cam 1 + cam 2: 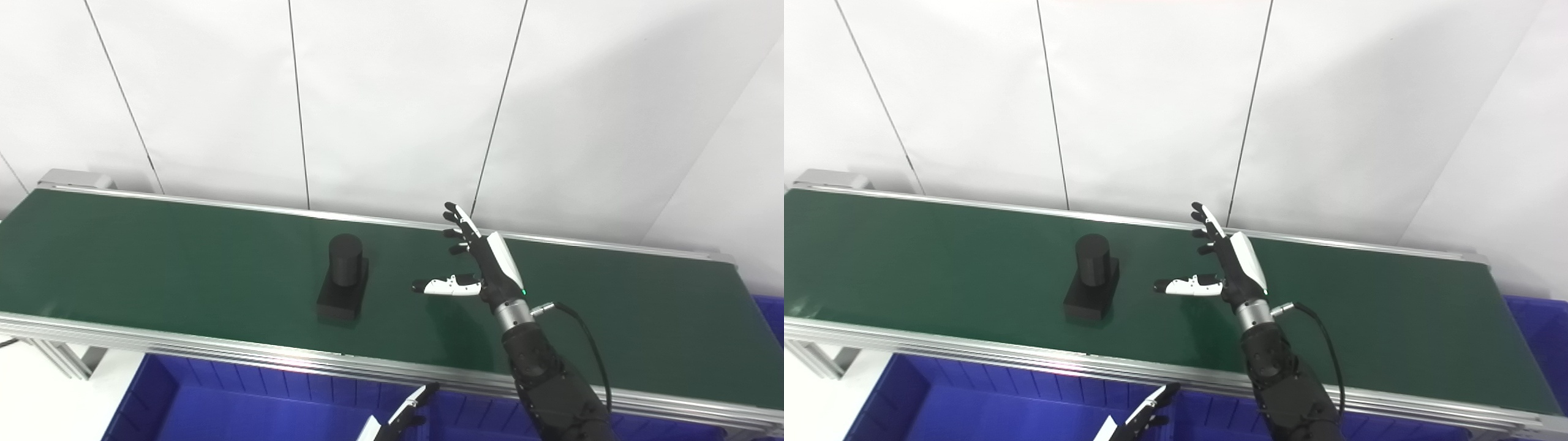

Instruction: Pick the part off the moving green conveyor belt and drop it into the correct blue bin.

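Right robot hand (pixel 487 260) raised over belt (pixel 184 257), fingers spread, empty, part (pixel 344 278) well apart, left robot hand (pixel 401 419) apparently open

- Both head cameras look down and forward from above the near edge of the green conveyor belt (pixel 184 257), toward the white wall (pixel 392 92).
- Side by side, they share nearly everything; the right eye view sits slightly rightward.
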